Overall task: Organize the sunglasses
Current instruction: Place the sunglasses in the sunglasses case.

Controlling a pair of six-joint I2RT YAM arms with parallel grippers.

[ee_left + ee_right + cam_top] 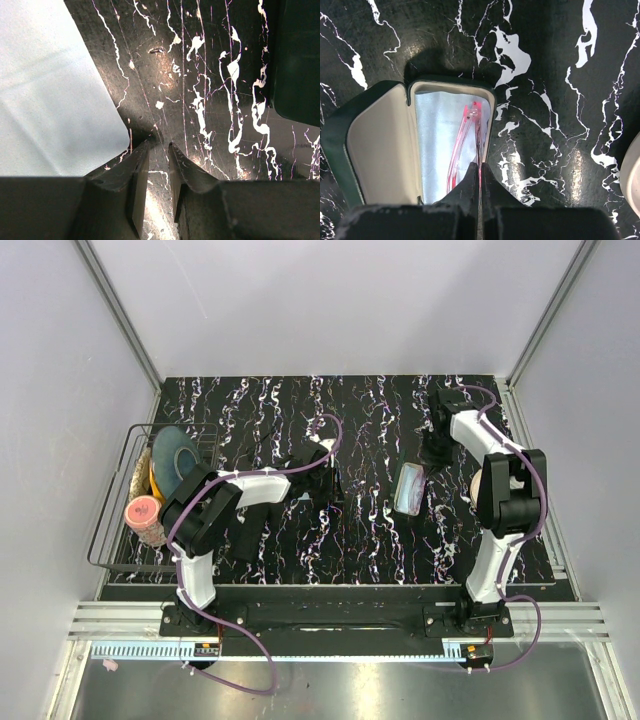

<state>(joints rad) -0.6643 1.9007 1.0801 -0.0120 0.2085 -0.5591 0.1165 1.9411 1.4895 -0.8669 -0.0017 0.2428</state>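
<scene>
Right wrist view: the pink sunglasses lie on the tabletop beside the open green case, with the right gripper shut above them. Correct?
Not quite. The pink sunglasses lie inside the open green case, on its pale blue lining, not on the tabletop beside it. The right wrist view shows this. The right gripper is indeed shut above them.

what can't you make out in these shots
- sunglasses: right wrist view, near end hidden under the shut right gripper; unclear whether it pinches them. Top view: too small to see.
- dark thing: left wrist view, cut off by the right edge; unidentifiable.
- pale sheet: left wrist view, cut off by the left and top edges.
- basket contents: top view, partly hidden by the left arm.
</scene>
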